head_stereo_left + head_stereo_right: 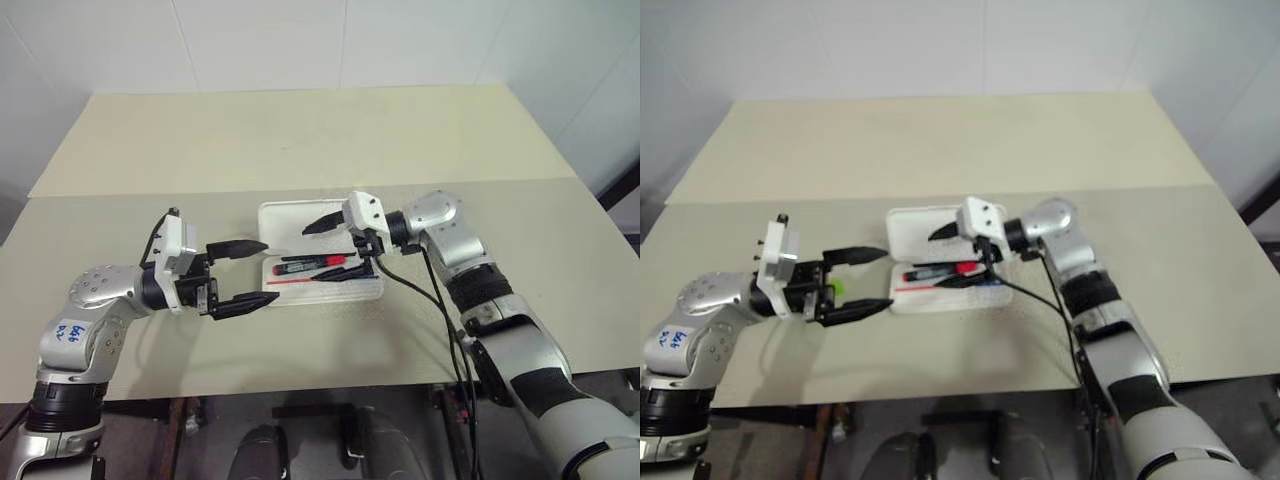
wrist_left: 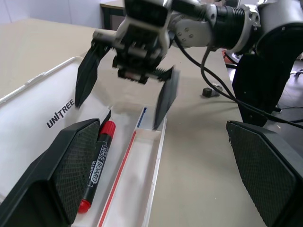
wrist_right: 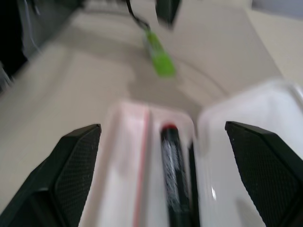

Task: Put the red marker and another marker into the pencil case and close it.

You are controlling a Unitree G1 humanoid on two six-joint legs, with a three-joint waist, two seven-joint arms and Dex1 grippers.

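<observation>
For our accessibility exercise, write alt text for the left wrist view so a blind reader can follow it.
A slim red marker with a black barrel lies inside the open flat white plastic pencil case on a beige table. The right gripper hangs above the case with its black fingers spread wide, and the left gripper's own fingers are open in the foreground.

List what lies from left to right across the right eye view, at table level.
Left end effector, open → lime-green marker on the table between its fingers → open pencil case with the red marker lying in its tray → right end effector, open above the case.
</observation>
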